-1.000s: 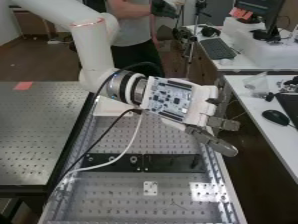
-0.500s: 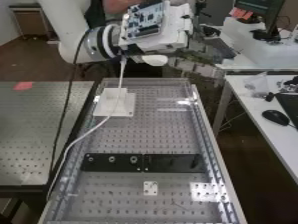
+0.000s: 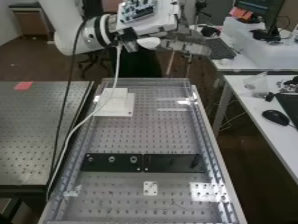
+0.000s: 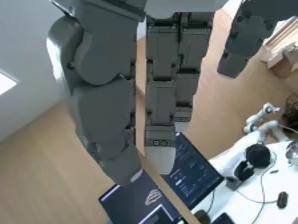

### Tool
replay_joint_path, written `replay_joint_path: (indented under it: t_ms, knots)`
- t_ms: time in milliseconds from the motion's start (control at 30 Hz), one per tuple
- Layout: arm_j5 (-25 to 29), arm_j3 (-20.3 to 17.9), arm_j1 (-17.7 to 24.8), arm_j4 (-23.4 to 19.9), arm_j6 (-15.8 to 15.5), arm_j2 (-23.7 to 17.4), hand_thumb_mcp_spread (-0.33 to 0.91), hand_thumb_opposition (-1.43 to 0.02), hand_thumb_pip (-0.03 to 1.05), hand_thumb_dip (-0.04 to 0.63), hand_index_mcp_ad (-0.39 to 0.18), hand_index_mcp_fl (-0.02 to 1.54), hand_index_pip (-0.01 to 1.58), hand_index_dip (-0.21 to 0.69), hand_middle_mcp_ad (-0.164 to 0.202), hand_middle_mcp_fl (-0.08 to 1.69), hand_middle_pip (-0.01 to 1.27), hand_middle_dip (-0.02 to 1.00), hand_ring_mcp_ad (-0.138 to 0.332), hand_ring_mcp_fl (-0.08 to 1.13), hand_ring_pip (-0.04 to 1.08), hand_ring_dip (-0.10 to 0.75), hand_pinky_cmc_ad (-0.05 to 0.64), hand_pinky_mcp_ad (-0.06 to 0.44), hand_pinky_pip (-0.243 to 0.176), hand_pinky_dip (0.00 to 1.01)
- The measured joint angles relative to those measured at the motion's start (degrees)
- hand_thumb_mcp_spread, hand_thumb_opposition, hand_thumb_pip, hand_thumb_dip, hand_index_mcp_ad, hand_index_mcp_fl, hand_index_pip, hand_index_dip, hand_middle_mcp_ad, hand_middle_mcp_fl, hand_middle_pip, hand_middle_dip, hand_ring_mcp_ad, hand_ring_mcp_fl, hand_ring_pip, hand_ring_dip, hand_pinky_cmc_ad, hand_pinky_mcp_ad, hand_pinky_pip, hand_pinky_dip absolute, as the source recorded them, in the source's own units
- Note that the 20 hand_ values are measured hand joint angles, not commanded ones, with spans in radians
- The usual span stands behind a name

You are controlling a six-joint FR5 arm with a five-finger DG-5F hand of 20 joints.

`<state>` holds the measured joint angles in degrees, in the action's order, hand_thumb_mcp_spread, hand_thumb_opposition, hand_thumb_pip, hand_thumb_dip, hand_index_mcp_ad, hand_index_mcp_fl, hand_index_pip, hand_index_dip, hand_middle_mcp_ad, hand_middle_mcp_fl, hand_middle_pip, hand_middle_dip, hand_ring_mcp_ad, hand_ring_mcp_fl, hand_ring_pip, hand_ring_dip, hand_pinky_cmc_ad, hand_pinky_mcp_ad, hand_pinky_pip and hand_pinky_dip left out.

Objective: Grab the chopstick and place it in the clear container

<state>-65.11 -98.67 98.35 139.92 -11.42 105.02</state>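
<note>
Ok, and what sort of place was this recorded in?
Most likely a robotics lab: there is a white robot arm, a perforated bench and, further back, a keyboard on a desk.

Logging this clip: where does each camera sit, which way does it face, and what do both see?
High view: fixed above the bench's near end, slanting down along it; the white arm and hand show.
Wrist view: on the arm's wrist, looking past the hand's fingers toward a desk with screens.
Shared: the hand.
</note>
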Motion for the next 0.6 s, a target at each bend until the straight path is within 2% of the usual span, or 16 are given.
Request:
replay_joint_path:
  t_ms: [233,367,400,433,600]
  knots:
    - [-0.42,0.11,2.25,1.83,2.88,1.96,0.74,-1.04,0.41,0.267,-0.152,1.35,0.22,0.445,0.049,1.40,0.23,0.66,-0.030,0.78,0.12,0.405,0.384,0.279,0.021,0.16]
    - [1.46,0.79,3.06,3.11,4.56,3.36,0.74,-1.04,0.41,0.265,-0.152,1.35,0.22,0.445,0.049,1.40,0.23,0.66,-0.030,0.79,0.11,0.405,0.384,0.279,0.019,0.16]
    - [1.58,1.05,3.25,3.55,5.20,3.90,0.74,-1.04,0.41,0.267,-0.152,1.35,0.22,0.445,0.049,1.40,0.23,0.66,-0.030,0.79,0.11,0.405,0.384,0.279,0.014,0.15]
    - [1.68,1.38,3.45,4.13,6.10,4.68,0.74,-1.04,0.41,0.267,-0.152,1.35,0.22,0.445,0.049,1.40,0.23,0.66,-0.026,0.79,0.11,0.405,0.384,0.279,0.035,0.15]
    - [2.65,2.93,3.97,6.95,9.62,7.74,0.74,-1.04,0.41,0.267,-0.150,1.35,0.22,0.445,0.049,1.40,0.23,0.66,-0.026,0.79,0.11,0.405,0.384,0.279,0.037,0.16]
